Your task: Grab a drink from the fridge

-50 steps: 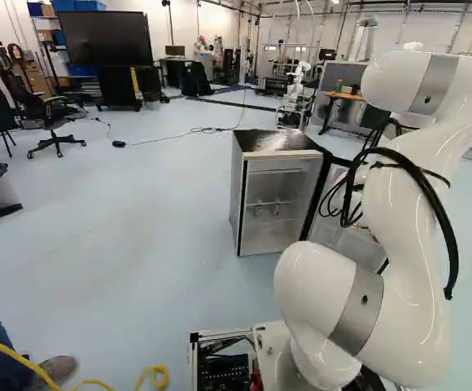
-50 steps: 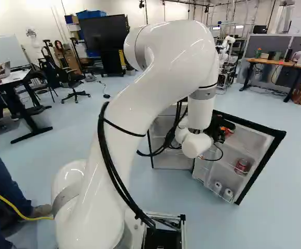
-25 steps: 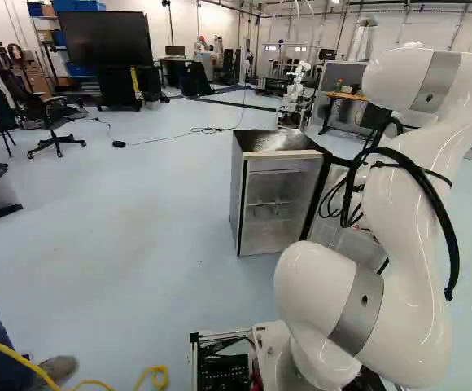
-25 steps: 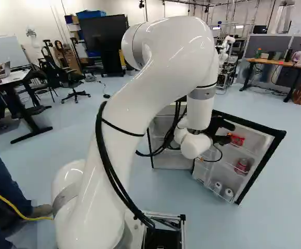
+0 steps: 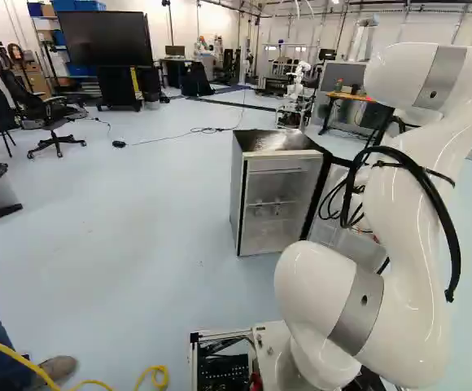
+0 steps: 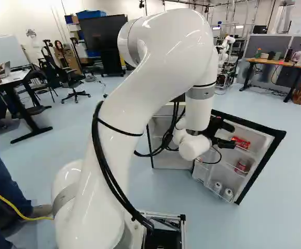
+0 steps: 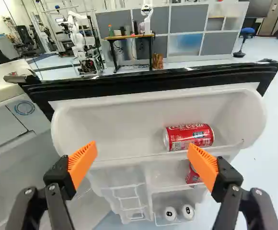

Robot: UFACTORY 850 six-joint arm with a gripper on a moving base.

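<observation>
In the right base view my gripper [image 6: 233, 135] stands at the open fridge door's [image 6: 261, 168] upper shelf. My gripper [image 7: 143, 154] is open in the wrist view, its orange pads wide apart with nothing gripped. A red can [image 7: 191, 137] lies on its side in that top shelf, ahead of the gripper and nearer one finger. Another red can [image 6: 241, 165] sits on the shelf below, partly hidden in the wrist view. Two pale cans [image 7: 170, 213] [image 7: 187, 211] stand in the lowest rack. The fridge [image 5: 277, 141] has its front open.
The door's black top edge [image 7: 153, 81] runs across beyond the shelf. Beside the door is the fridge body [image 7: 12, 120]. Farther off are a wooden desk [image 6: 277, 63] and another robot [image 7: 76, 33]. A person's leg [image 6: 8, 181] is at the left of the right base view.
My gripper has opened wide. My arm has shifted slightly, its upper bend leftward and up in the right base view. The upper red can now shows clear of the fingers there. The base has not moved.
</observation>
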